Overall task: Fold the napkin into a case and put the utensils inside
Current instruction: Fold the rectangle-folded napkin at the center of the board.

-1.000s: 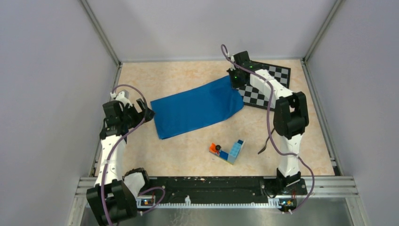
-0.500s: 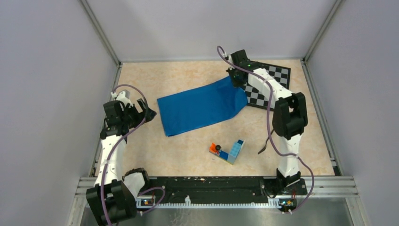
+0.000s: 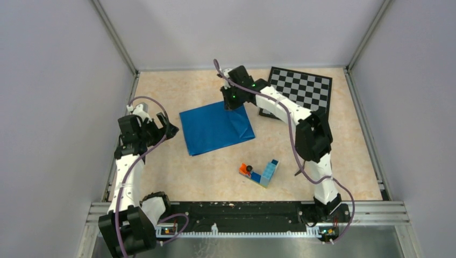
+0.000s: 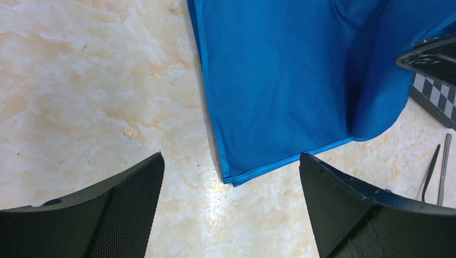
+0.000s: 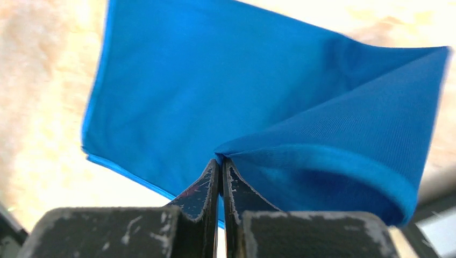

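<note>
The bright blue napkin (image 3: 212,131) lies left of the table's middle, its right part lifted and doubled over leftward. My right gripper (image 3: 232,103) is shut on the raised edge of the napkin (image 5: 188,91), the hem pinched between the fingertips of my right gripper (image 5: 220,161). My left gripper (image 3: 168,129) hangs open just left of the napkin (image 4: 279,80); the near corner of the cloth lies on the table, lower than its spread fingers (image 4: 129,193), untouched. A dark fork (image 4: 430,173) and a silver knife (image 4: 444,161) lie side by side past the cloth's far end.
A chessboard (image 3: 302,88) lies at the back right, partly under the right arm. Blue toy bricks (image 3: 264,173) with an orange piece (image 3: 245,169) sit near the front centre. Grey walls and metal rails enclose the table.
My right gripper has swung left with the napkin's end, off the chessboard and over the cloth, which now looks about half as long. The left arm has stayed still.
</note>
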Available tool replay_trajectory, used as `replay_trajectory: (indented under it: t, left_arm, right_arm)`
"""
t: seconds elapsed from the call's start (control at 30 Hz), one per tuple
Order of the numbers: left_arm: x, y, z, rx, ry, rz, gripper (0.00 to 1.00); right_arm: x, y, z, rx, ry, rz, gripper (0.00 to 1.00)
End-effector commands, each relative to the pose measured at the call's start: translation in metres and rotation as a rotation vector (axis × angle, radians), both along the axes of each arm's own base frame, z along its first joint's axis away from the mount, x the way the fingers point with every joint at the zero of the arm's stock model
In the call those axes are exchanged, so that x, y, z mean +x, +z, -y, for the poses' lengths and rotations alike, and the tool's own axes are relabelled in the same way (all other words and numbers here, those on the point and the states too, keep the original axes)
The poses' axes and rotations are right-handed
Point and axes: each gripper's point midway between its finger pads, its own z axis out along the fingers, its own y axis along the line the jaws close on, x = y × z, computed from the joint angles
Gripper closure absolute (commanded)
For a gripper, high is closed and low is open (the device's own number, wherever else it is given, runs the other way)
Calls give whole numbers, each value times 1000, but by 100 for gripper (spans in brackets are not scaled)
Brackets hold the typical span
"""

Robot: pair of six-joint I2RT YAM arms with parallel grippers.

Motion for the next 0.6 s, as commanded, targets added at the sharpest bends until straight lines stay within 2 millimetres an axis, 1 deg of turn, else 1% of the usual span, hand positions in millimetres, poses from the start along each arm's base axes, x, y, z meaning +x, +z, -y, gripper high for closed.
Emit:
replay_trajectory:
  t: [0.0,0.13,0.27,0.4,0.57]
  left_arm:
    - [2,10,2,16,-12,56,1]
    - [2,10,1,18,-8,56,1]
    - [2,9,0,20,-2,53,1]
    - [2,8,-4,27,28,43,1]
    - [2,9,-5,30,34,43,1]
  right_arm:
    - [-11,7,-57,194,75,-85,100]
    - [-26,2,-87,264,140,-138,100]
    - [-39,-2,-108,313,187,-177,100]
    - [-51,-2,-129,375,228,-224,100]
    - [-62,-14,-148,406,260,-277,100]
